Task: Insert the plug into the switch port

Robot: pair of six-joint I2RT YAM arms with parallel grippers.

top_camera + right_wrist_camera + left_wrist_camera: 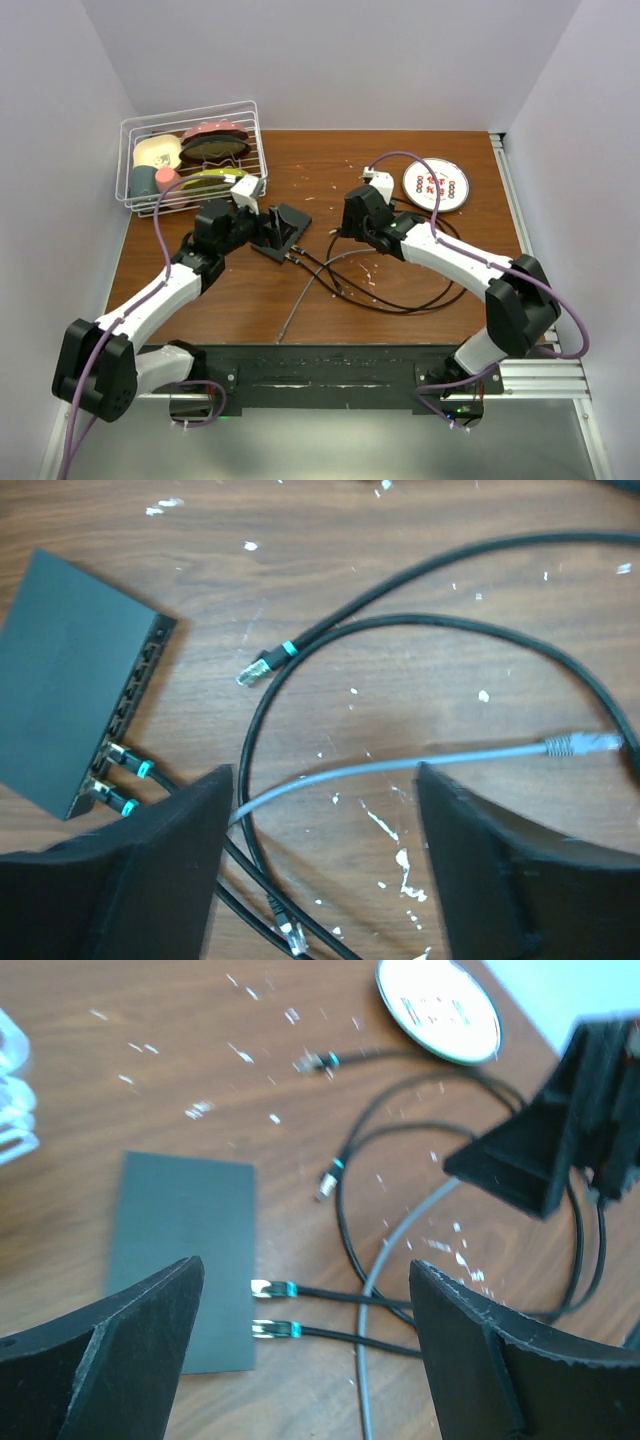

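The flat black switch lies on the wooden table, its row of ports along one long edge. Two black plugs with teal bands sit in the end ports, seen again as plugs in the left wrist view. A loose teal-banded plug lies free on the table to the right of the switch, also seen as the plug. My left gripper hangs open over the switch. My right gripper is open above the cables, holding nothing.
A grey cable with its own plug crosses under the right gripper. Black cable loops spread right of centre. A white disc lies at the back right, a wire basket of dishes at the back left.
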